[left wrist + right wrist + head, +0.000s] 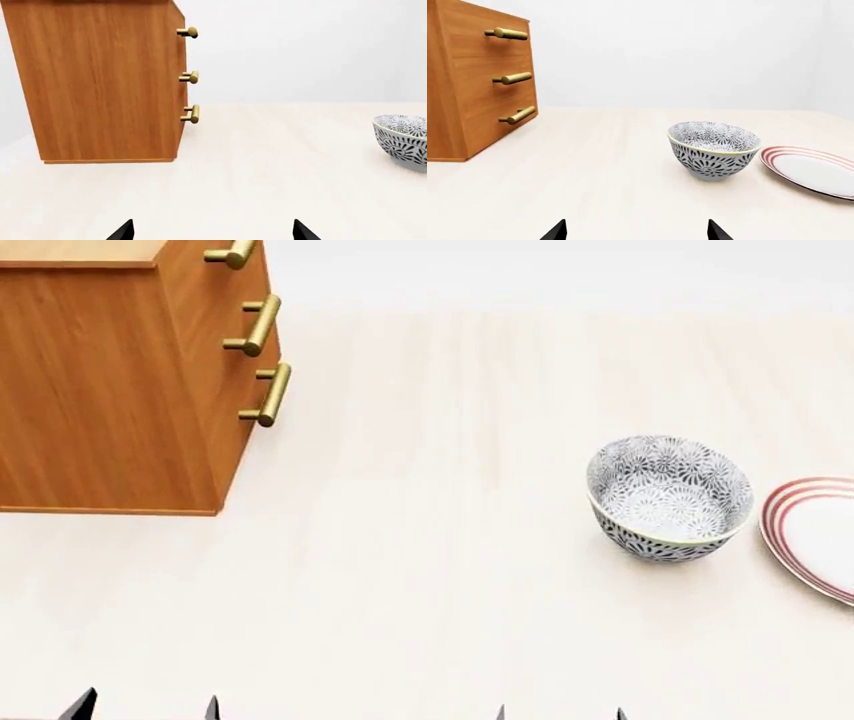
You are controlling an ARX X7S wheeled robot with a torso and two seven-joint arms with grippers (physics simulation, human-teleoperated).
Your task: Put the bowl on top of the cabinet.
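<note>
The bowl stands upright on the pale surface, untouched, with its mouth open to the top. It is round, so it has no long axis to line up with; any approach over the rim serves equally.

The right jaws are spread wide and hold nothing; only their two dark tips show at the edge of the right wrist view. From them the bowl lies ahead and a little toward the outer, right-hand side, well apart from the tips. Just beyond it on that same side lies the red-ringed plate, near the bowl but not touching it as far as the head view shows.

The left jaws are also wide apart and empty. For them the bowl sits far off to the side, cut by the frame edge, while the cabinet rises ahead of them with its three brass handles facing toward the bowl's side of the surface.

So the right arm looks the nearer one for the pick. The lift has not begun. The coming move likely calls for the right jaws to travel forward and slightly outward to the bowl's rim, then carry it across, past the left jaws, up to the cabinet's top.
</note>
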